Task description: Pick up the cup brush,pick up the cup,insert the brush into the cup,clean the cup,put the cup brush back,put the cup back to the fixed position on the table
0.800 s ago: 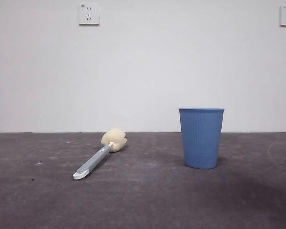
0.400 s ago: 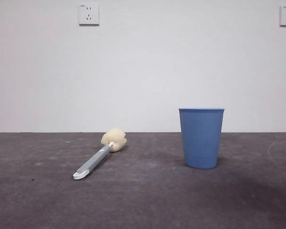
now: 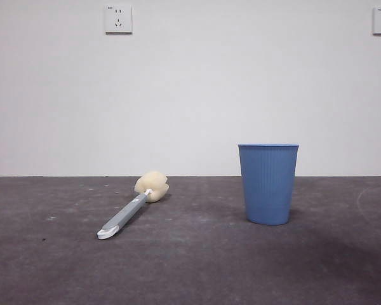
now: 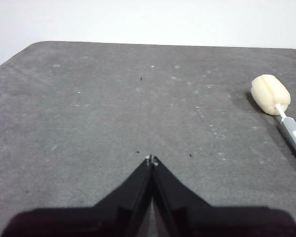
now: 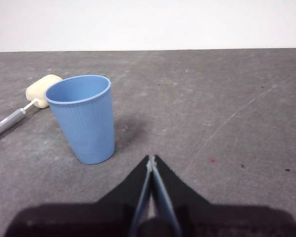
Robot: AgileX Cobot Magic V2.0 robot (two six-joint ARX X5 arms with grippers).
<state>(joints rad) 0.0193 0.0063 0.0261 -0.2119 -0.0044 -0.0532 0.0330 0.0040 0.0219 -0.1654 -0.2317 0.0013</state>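
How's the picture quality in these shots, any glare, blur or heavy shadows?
Front view: even, soft light, no glare; the cup and cup brush are sharp, and a broad dim shadow darkens the table at lower right. Left wrist view: slightly soft. Right wrist view: the cup throws a faint shadow; the white wall looks washed out.

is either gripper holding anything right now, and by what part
Nothing is held. Left gripper and right gripper are shut, empty; the grey-handled sponge brush and blue ribbed plastic cup rest untouched.

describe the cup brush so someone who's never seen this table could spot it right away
On the dark grey table, look to the side of the upright blue cup, clear of it. The cup brush lies flat there: a slim grey handle with a white tip, and the only cream-yellow sponge head in sight.
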